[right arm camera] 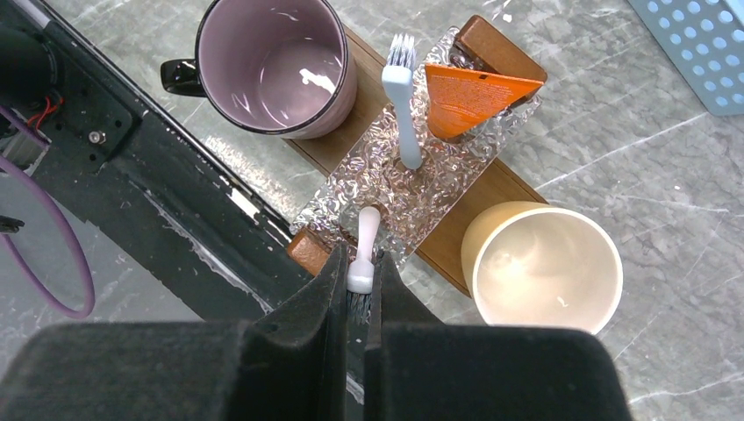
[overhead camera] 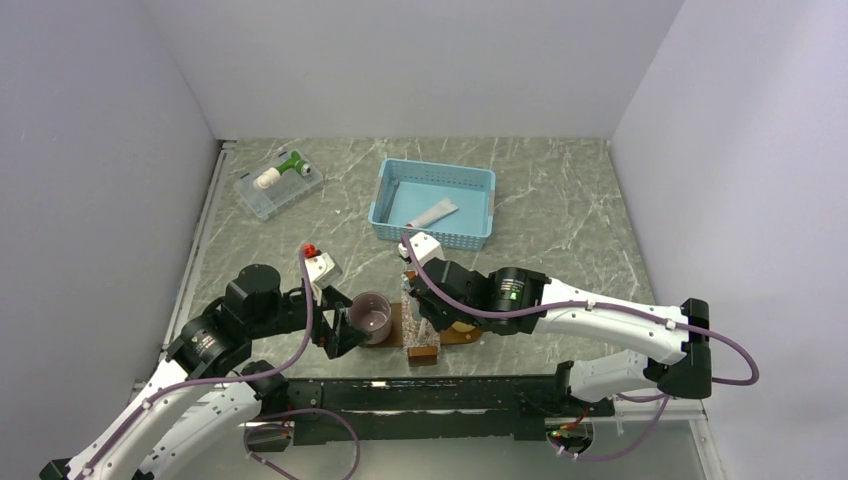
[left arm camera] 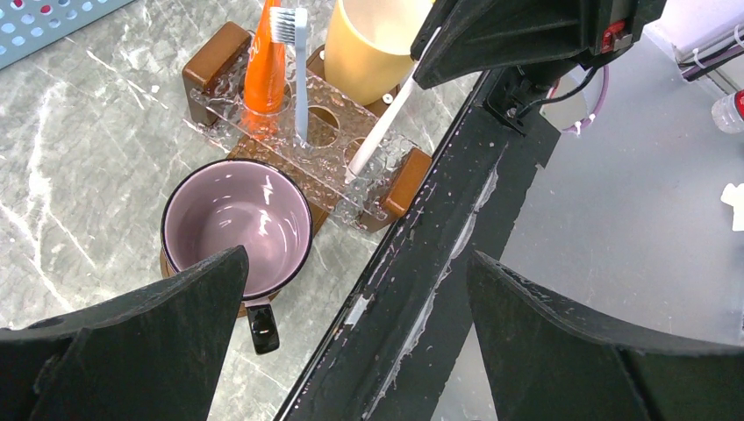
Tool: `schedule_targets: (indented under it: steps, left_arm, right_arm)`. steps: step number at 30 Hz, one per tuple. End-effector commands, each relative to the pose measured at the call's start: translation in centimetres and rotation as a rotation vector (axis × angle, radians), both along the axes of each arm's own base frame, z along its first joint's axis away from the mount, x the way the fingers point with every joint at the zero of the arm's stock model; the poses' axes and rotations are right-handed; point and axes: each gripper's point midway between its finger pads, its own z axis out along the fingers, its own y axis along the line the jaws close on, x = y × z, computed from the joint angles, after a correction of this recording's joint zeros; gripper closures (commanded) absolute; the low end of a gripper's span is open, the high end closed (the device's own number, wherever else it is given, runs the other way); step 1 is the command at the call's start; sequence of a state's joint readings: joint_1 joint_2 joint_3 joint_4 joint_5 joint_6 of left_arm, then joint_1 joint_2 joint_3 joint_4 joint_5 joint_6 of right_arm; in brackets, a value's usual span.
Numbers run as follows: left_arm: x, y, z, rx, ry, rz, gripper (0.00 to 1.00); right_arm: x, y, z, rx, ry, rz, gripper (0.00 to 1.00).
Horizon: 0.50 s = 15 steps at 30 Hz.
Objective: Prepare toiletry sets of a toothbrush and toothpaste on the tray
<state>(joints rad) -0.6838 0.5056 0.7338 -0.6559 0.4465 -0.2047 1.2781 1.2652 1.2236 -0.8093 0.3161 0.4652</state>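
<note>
Right gripper (right arm camera: 360, 279): clamped on white toothbrush (right arm camera: 366, 230), whose lower end meets a hole of the clear holder (right arm camera: 412, 189) on the tray (right arm camera: 500, 189) | Left gripper (left arm camera: 355, 263): jaws wide apart, holding nothing, near purple mug (left arm camera: 235, 224) | Toothpaste (right arm camera: 469, 96): upright in holder, beside blue toothbrush (right arm camera: 402, 96)

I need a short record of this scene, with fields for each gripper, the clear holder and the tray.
left gripper: open, holds nothing, hovers beside the purple mug
right gripper: shut on a white toothbrush, which is tilted with its lower end at the clear holder
clear holder: orange toothpaste and pale blue toothbrush stand in it
tray: carries the holder, the purple mug and a yellow cup
</note>
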Motion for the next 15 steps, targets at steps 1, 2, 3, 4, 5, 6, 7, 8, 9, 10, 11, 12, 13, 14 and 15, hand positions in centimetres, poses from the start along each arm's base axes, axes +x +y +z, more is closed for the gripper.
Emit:
schedule_targets:
  steps: [1,2,3,4,5,6,7,8,9,10,11,12,13,14,15]
  left_arm:
    - [0.4,-0.2,1.8,-0.036,-0.039,0.008,0.01]
    - [0.4,-0.2,1.8,-0.036,-0.040,0.007,0.01]
    - [0.4,-0.2,1.8,-0.036,-0.040,0.008,0.01]
    - [0.4,-0.2,1.8,-0.037,-0.039,0.007,0.01]
    - [0.4,-0.2,1.8,-0.037,-0.041,0.007,0.01]
    - [0.4,-0.2,1.8,-0.036,-0.040,0.007,0.00]
    - [0.4,-0.2,1.8,-0.036,-0.039,0.007,0.01]
    - [0.4,-0.2,1.8,-0.036,-0.039,0.007,0.01]
    - [0.4,-0.2,1.8,-0.036,-0.040,0.006,0.01]
    - [0.4,-0.2,1.8,-0.036,-0.040,0.006,0.01]
    - [0.4,-0.2,1.8,-0.035,-0.038,0.007,0.01]
    - [0.4,-0.2,1.8,-0.036,-0.039,0.007,0.01]
    - [0.4,-0.2,1.8,-0.036,-0.039,0.007,0.01]
    - [0.4,-0.2,1.8,-0.036,-0.040,0.007,0.01]
    - [0.4,-0.2,1.8,-0.035,-0.039,0.006,0.01]
  right_arm:
    - [0.2,0.5,0.9,0.044,-0.021,-0.009,1.00]
    - [0.2,0.5,0.7,0.035,-0.019,-0.009,1.00]
    - [0.2,0.5,0.6,0.028,-0.018,-0.006,1.00]
    - [0.2,0.5,0.5,0.021,-0.014,-0.004,1.00]
    - [0.2,0.5,0.4,0.017,-0.012,-0.001,1.00]
    - [0.0,0.5,0.2,0.010,-0.007,0.004,1.00]
    - [0.0,0.6,0.1,0.005,-0.004,0.006,1.00]
    - [0.0,0.6,0.0,0.001,-0.001,0.008,1.00]
    - [0.0,0.6,-0.2,-0.007,0.002,0.008,1.00]
    - [-0.1,0.6,-0.3,-0.011,0.004,0.009,1.00]
    - [-0.1,0.6,-0.4,-0.014,0.007,0.009,1.00]
    - [-0.1,0.6,-0.4,-0.013,0.008,0.010,1.00]
    - [-0.2,0.7,-0.4,-0.013,0.008,0.012,1.00]
    - [-0.2,0.7,-0.4,-0.013,0.009,0.012,1.00]
    - [-0.2,0.7,-0.4,-0.014,0.010,0.012,1.00]
